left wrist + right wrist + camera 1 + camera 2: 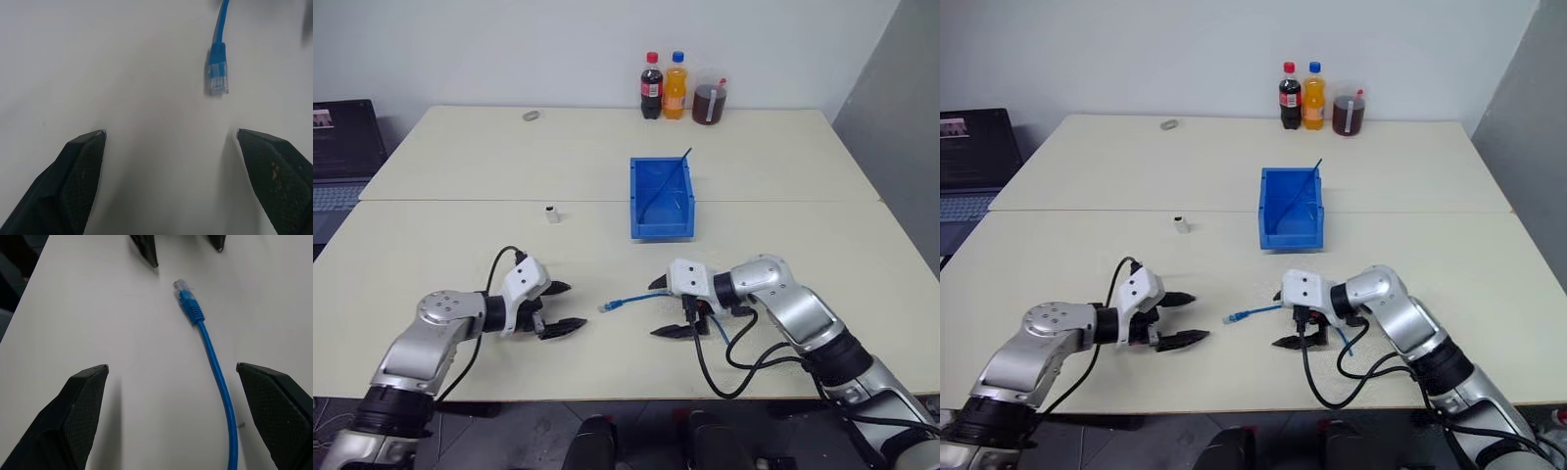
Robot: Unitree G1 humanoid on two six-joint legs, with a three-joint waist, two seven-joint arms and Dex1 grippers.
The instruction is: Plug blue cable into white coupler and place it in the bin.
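Blue cable (pixel 628 301) lay loose near the table's (pixel 460 176) front edge between our open, empty left gripper (pixel 558 307) and right gripper (pixel 668 306) (pickup step), so we judged the plug needed grasping next.

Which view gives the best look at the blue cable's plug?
The left wrist view: the blue cable's plug lies close, clear tip visible. The right wrist view shows plug and cable length; the eye views show it small between the grippers.

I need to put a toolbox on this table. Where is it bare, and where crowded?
Bare: the far left, from the white coupler back toward the wall, and the right side beyond the bin. Crowded: the near edge, where the blue cable lies between the open left gripper and right gripper.
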